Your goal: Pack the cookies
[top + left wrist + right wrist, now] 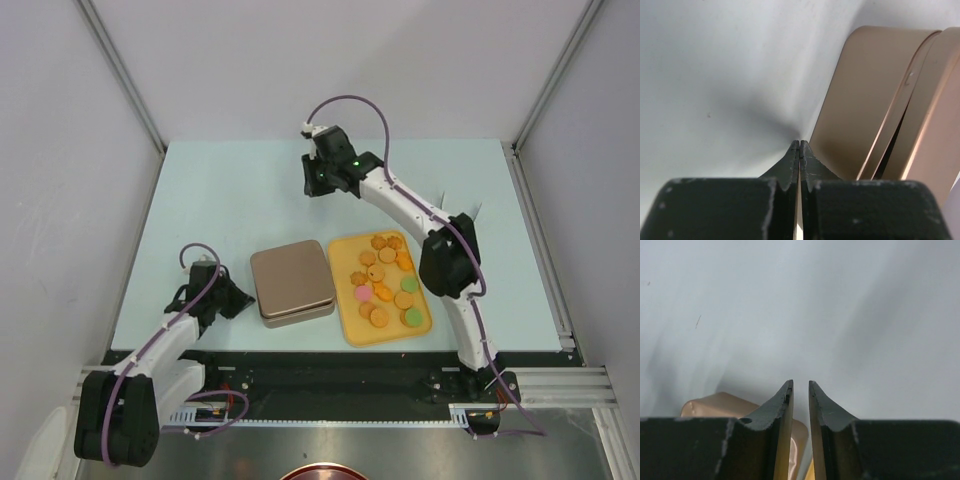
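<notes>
The cookies point(379, 290), small round biscuits that are mostly orange-tan with a few green and one pink, lie on an orange tray point(352, 335) right of centre. A closed brown tin point(291, 280) sits just left of the tray. My left gripper point(238, 299) rests low beside the tin's left side, jaws shut on nothing; its wrist view shows the tin point(860, 100) close on the right. My right gripper point(312, 186) hangs over the far middle of the table, away from the cookies, its fingers point(782, 405) a narrow gap apart and empty.
The pale table point(230, 190) is enclosed by white walls at the back and both sides. A corner of the tin point(715, 405) shows below the right gripper's fingers. The right arm's elbow point(448, 262) stands just right of the tray.
</notes>
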Controlling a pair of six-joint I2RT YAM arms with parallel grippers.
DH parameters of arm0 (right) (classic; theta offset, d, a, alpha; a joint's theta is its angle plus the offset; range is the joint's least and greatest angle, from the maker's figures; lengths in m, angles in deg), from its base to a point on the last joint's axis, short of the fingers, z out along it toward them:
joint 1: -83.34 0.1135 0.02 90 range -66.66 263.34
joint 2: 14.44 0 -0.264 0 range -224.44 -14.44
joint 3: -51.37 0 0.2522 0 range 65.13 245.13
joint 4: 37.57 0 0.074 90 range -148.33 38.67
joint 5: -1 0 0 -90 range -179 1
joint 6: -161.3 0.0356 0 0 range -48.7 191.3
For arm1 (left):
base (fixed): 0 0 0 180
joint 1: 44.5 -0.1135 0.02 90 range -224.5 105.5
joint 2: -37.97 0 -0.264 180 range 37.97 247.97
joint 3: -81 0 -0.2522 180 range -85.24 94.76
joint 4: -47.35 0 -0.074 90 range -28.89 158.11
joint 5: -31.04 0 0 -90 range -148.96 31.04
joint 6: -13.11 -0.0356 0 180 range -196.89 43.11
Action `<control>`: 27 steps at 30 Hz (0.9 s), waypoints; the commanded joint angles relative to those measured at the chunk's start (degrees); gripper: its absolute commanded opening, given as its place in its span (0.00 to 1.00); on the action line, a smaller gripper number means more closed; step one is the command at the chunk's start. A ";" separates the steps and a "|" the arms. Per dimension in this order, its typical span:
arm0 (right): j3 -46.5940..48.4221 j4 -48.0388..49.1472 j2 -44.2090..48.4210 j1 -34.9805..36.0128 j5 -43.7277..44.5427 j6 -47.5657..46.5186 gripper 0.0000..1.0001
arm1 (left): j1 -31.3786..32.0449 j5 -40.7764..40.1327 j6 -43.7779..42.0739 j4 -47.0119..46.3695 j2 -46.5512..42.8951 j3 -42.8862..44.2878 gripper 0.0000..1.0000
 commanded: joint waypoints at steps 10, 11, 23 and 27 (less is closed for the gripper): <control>2.35 -6.23 -8.13 3.55 -3.66 -2.32 0.23 | -0.24 1.37 1.14 -3.03 0.21 -1.46 0.00; 1.73 -5.62 -7.86 3.72 -3.74 -2.23 0.23 | -0.24 1.55 1.23 -3.12 0.29 -1.46 0.01; -16.10 0.88 -0.66 7.15 -3.75 -1.26 0.23 | -0.24 2.25 2.02 -4.88 1.00 -2.26 0.01; -20.33 3.08 1.72 7.68 -3.39 -0.38 0.23 | -0.24 2.25 2.11 -5.14 1.26 -2.17 0.01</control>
